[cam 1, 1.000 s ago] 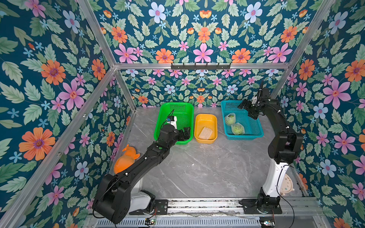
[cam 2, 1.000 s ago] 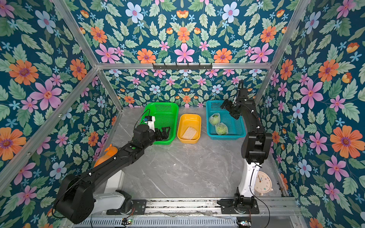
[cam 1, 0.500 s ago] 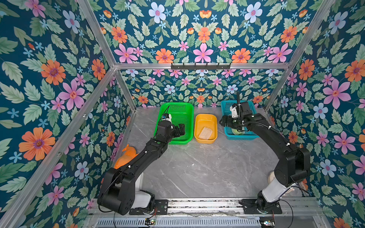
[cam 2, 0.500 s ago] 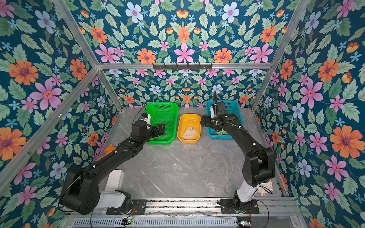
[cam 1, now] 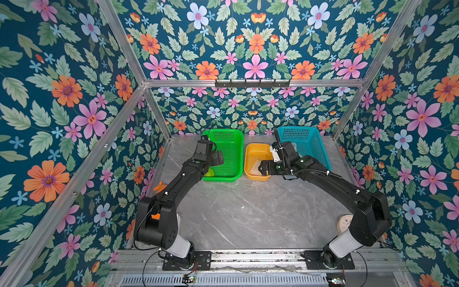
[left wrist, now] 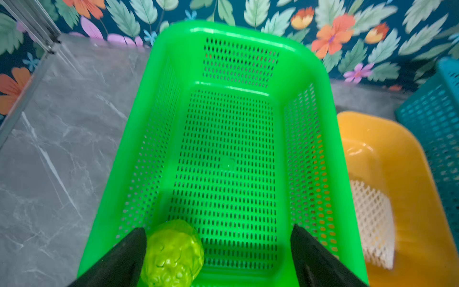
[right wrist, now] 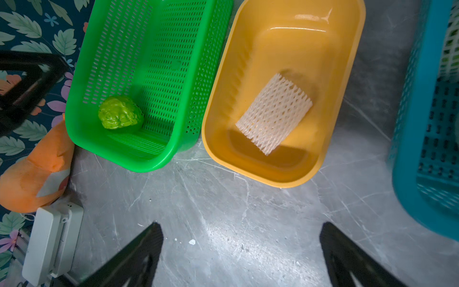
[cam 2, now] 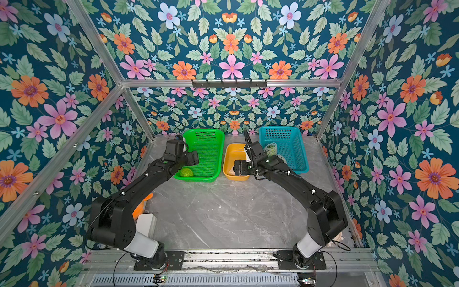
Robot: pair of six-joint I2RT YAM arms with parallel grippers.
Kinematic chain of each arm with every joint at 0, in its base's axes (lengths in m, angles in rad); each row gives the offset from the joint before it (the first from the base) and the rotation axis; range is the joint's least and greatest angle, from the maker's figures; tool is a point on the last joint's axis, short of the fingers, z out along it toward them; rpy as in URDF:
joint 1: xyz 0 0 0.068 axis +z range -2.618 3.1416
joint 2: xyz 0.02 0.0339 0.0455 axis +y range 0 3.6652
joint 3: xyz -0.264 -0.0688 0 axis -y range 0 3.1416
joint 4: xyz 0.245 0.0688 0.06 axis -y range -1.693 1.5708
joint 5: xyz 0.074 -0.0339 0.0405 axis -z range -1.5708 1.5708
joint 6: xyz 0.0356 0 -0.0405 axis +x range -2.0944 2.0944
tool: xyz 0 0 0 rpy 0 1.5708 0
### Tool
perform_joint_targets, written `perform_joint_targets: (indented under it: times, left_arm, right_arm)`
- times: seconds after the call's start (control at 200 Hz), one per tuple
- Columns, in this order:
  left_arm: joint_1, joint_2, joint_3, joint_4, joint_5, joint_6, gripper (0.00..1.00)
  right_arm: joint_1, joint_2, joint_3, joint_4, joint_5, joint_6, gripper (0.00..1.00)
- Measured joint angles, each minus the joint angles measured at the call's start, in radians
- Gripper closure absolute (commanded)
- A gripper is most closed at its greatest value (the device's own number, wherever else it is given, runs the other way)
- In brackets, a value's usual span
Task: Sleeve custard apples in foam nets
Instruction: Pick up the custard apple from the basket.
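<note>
Aiming for the only bare custard apple (left wrist: 171, 253) I could see, I had my left tool (left wrist: 217, 229) spread wide over the green basket (left wrist: 236, 33), the fruit lying just inside one finger (left wrist: 124, 253), ready to be straddled. Ahead of my right tool (right wrist: 240, 225), likewise spread and empty above the surface (right wrist: 223, 211), the one loose foam net (right wrist: 274, 113) lay flat in the yellow tub (right wrist: 342, 87). Off to that tool's side, sleeved fruit (cam 2: 270, 149) sat apart in the blue basket (cam 2: 295, 149).
</note>
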Motion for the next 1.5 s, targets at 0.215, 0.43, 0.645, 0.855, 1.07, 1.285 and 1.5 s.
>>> perform_joint_targets:
  times: [0.215, 0.43, 0.645, 0.855, 1.07, 1.285, 1.5]
  left_arm:
    - [0.001, 0.107, 0.060, -0.135, -0.009, 0.002, 0.14]
    - [0.000, 0.168, 0.102, -0.206, -0.066, -0.002, 0.13]
    - [0.000, 0.221, 0.101, -0.241, -0.116, -0.002, 0.13]
    - [0.000, 0.268, 0.099, -0.240, -0.103, -0.008, 0.14]
    - [0.000, 0.302, 0.099, -0.212, -0.026, -0.026, 0.14]
    - [-0.001, 0.309, 0.090, -0.195, 0.006, -0.035, 0.14]
    - [-0.020, 0.307, 0.113, -0.210, 0.016, -0.044, 0.11]
  right_arm:
    - [0.002, -0.004, -0.017, 0.019, 0.018, 0.000, 0.01]
    - [0.003, -0.001, -0.028, 0.018, 0.045, 0.000, 0.01]
    - [0.003, 0.015, -0.026, 0.018, 0.060, -0.001, 0.01]
    - [0.003, 0.015, -0.026, 0.017, 0.075, -0.001, 0.01]
    - [0.003, 0.015, -0.027, 0.014, 0.097, -0.001, 0.01]
    - [0.003, 0.008, -0.027, 0.013, 0.105, -0.001, 0.01]
    - [0.003, 0.008, -0.026, 0.013, 0.112, -0.001, 0.01]
